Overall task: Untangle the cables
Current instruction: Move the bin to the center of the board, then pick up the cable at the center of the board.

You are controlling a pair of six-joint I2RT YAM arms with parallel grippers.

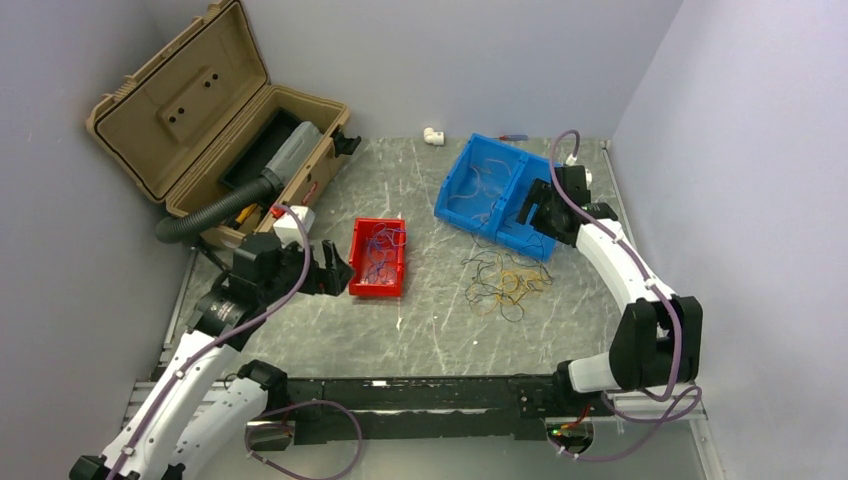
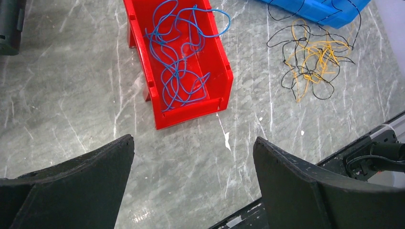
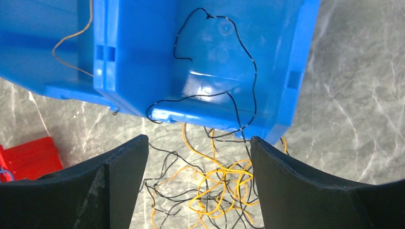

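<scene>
Cables [image 1: 507, 283] tangled beside blue bin [image 1: 458, 180], seemingly touching

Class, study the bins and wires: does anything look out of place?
Yes. One black wire lies in the blue bin but trails over its front lip into the yellow and black tangle on the table, so it is not fully free. A blue wire loop also hangs over the rim of the red bin.
</scene>
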